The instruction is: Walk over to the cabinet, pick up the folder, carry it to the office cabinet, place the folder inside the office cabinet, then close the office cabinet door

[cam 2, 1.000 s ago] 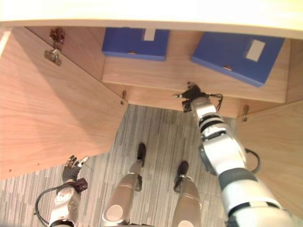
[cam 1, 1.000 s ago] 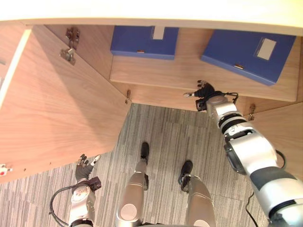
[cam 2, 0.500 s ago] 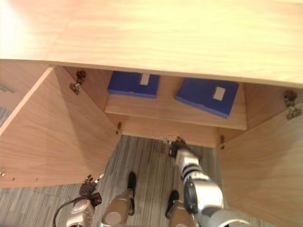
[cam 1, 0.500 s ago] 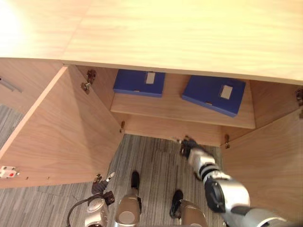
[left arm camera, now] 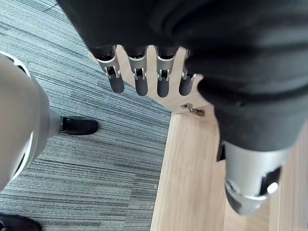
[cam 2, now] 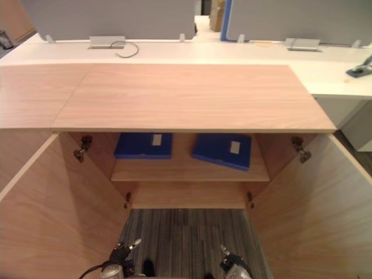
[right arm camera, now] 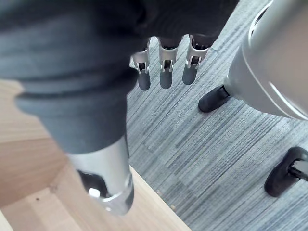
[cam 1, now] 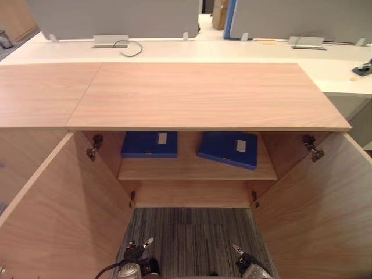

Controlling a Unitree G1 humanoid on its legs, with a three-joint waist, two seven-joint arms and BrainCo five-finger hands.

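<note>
Office cabinet [cam 1: 203, 96], both doors swung wide.

Left door [cam 1: 52, 221] stands open toward me. Just beside its lower edge, over the carpet [cam 1: 192, 238], hangs the left robot hand [cam 1: 137, 251], fingers [left arm camera: 139, 79] straight and loose, nothing in it.

On the shelf [cam 1: 192, 170] inside are two blue folders: the left folder [cam 1: 149, 144] lies square, the right folder [cam 1: 228, 149] slightly askew. Cannot tell which is the task's own.

Right robot hand [cam 1: 245, 260] is low by the right door [cam 1: 325, 215], fingers [right arm camera: 165, 72] extended and empty.

Reading: placing looks done, closing not yet begun. Next move calls for a flat hand behind each door's outer edge, pushing it shut.
</note>
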